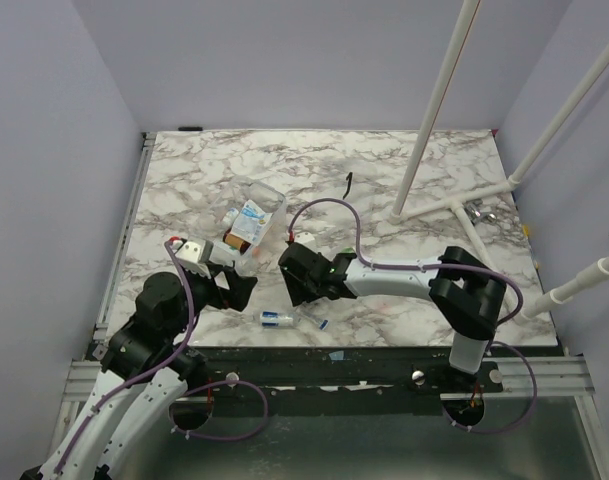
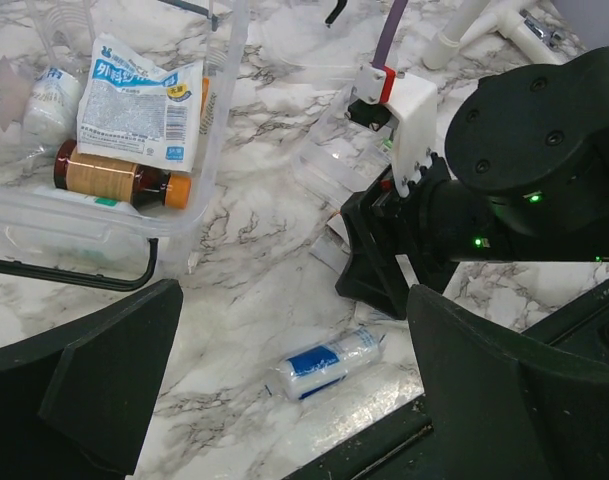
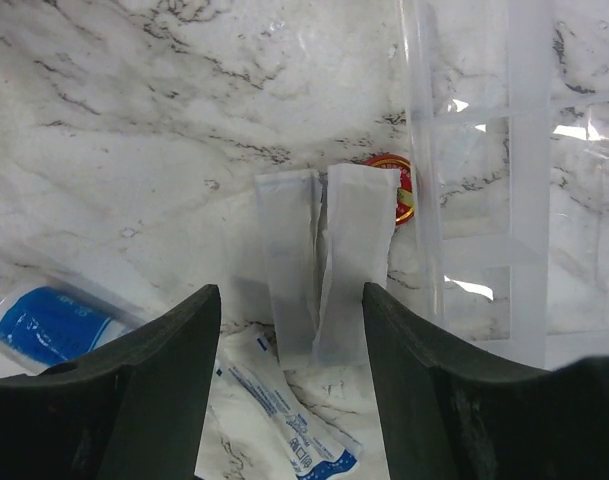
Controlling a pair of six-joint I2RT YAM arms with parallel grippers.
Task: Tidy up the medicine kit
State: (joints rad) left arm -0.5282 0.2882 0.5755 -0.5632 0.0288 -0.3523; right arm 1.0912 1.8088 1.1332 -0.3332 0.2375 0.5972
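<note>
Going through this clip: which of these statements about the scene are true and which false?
1. A brown bottle lies inside the medicine kit. True.
2. The left end effector grips the blue-and-white roll. False: it is open, and the roll lies loose on the marble table.
3. The roll lies outside the kit. True.
4. The right end effector is shut on a packet. False: it is open, with two white packets lying ungripped on the marble.
</note>
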